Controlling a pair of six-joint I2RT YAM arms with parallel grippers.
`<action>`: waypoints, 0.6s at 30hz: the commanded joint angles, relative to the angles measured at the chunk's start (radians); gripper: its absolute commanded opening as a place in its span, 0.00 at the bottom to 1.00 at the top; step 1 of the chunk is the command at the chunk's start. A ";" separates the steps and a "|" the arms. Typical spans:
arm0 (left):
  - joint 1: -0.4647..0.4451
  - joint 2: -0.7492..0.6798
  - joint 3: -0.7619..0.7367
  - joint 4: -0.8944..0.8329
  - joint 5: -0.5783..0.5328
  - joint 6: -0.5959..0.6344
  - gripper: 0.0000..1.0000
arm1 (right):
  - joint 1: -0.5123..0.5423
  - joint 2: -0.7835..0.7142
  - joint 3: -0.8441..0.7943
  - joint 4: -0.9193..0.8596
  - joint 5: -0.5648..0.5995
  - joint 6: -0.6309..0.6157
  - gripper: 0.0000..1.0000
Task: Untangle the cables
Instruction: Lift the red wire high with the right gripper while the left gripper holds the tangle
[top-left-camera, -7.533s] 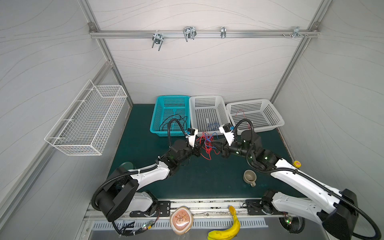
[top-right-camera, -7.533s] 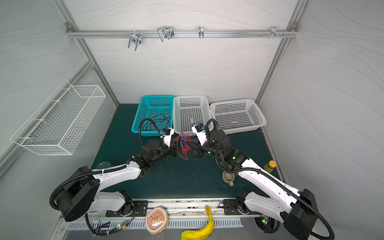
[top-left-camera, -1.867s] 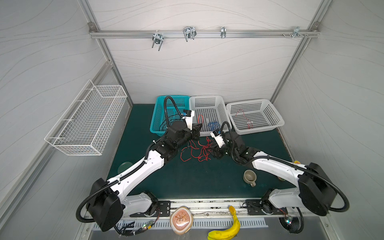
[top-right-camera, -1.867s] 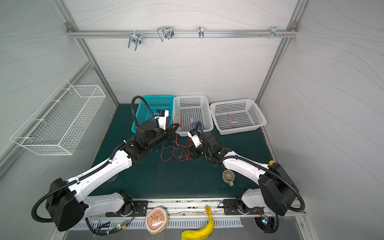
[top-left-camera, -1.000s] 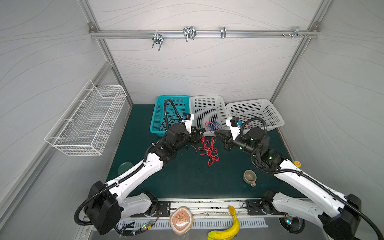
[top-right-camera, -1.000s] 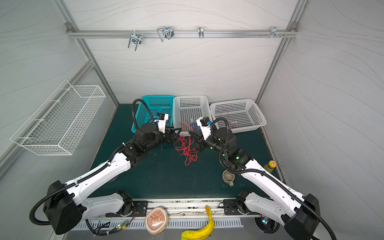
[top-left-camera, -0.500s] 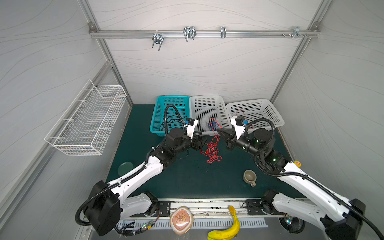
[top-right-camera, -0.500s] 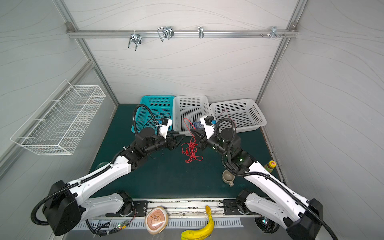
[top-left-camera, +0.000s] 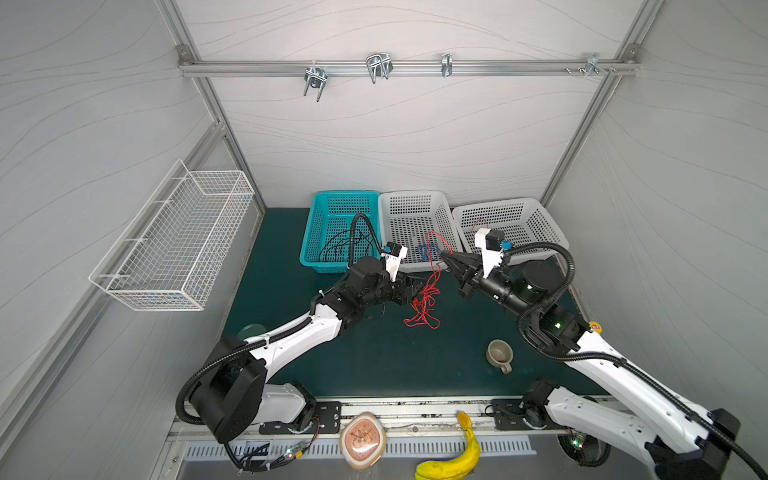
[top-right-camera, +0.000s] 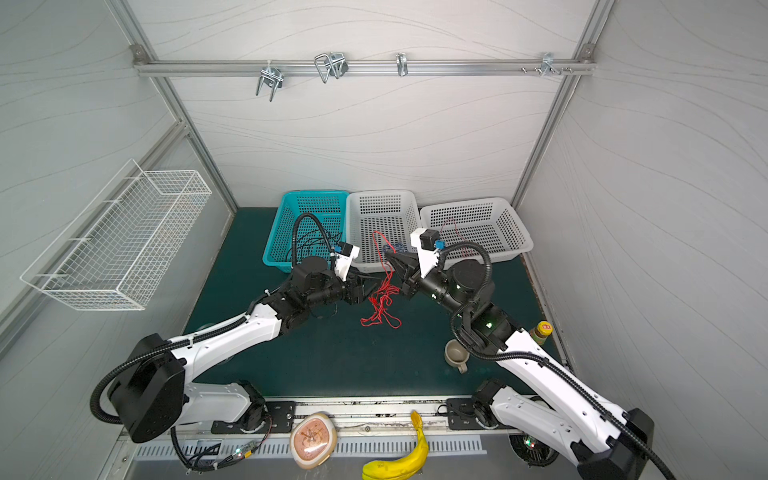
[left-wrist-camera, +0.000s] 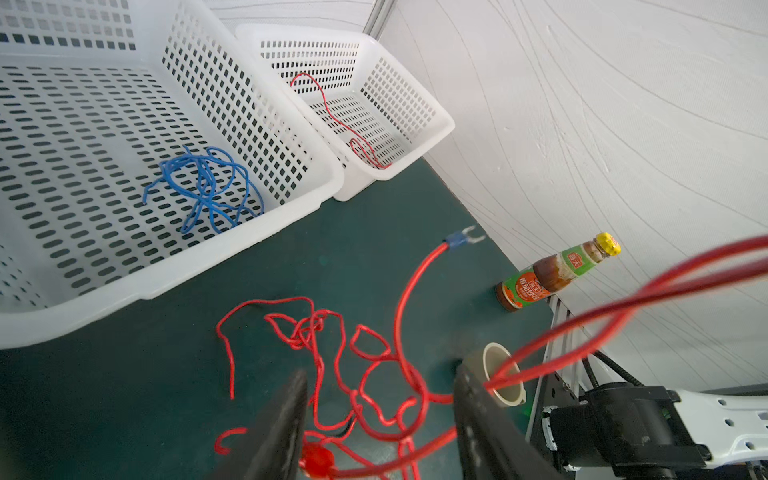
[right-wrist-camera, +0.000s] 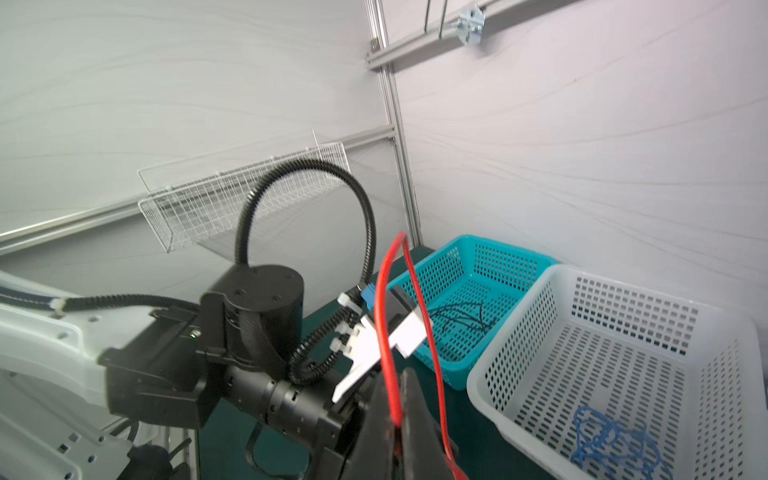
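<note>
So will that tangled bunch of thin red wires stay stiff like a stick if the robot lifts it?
Probably not. The thin red wires sag in loose loops from the shut right gripper, so they look floppy. They seem light, since one pinched strand holds some up. The loops cross and knot, so they would likely drag along together.

Mug (top-left-camera: 498, 353), banana (top-left-camera: 473, 448), sauce btl (left-wrist-camera: 552, 272).
</note>
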 joint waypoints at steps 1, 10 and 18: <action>-0.011 0.032 0.025 0.063 0.032 -0.012 0.57 | 0.004 -0.029 0.010 0.081 0.042 -0.022 0.00; -0.020 0.064 0.001 0.097 0.079 -0.008 0.58 | 0.004 -0.008 0.055 0.024 0.056 -0.050 0.00; -0.021 0.030 -0.004 0.052 0.022 0.040 0.60 | 0.004 0.008 0.090 -0.039 0.067 -0.068 0.00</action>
